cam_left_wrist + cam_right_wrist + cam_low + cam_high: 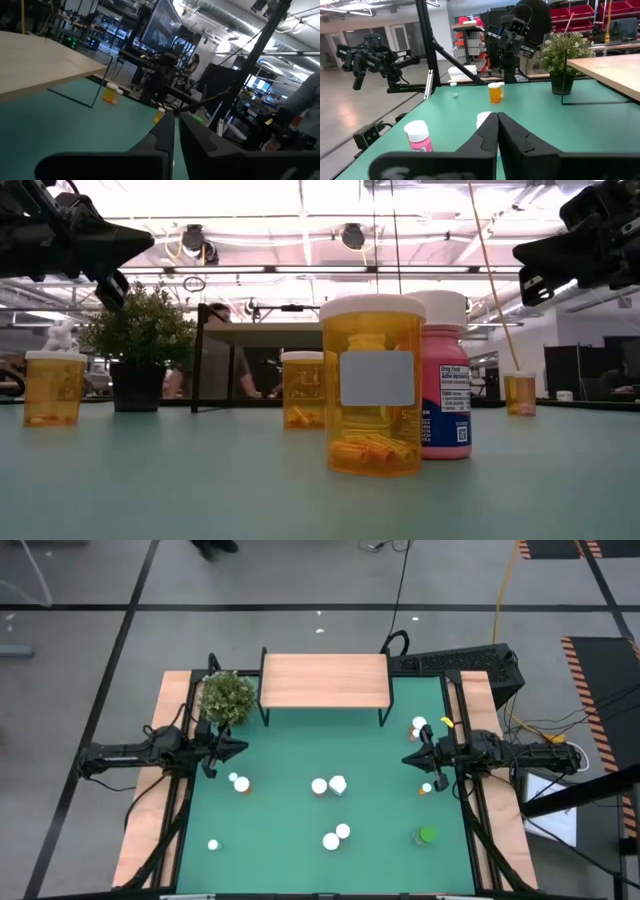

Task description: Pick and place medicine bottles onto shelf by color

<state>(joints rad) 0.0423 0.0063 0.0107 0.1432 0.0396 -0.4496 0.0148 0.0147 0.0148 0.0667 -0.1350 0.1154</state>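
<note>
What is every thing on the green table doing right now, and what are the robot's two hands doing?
left gripper: shut, empty, raised beside the plant.
right gripper: shut, empty, raised at the table's right side.
shelf: standing, nothing on top.
medicine bottles: upright, capped, scattered on the mat, none placed.
green-capped bottle: upright near the front right.
plant: upright beside the shelf.

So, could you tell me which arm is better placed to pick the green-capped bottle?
Right. The right tool hangs on the same side of the mat as that bottle; the left tool waits across the table.
</note>
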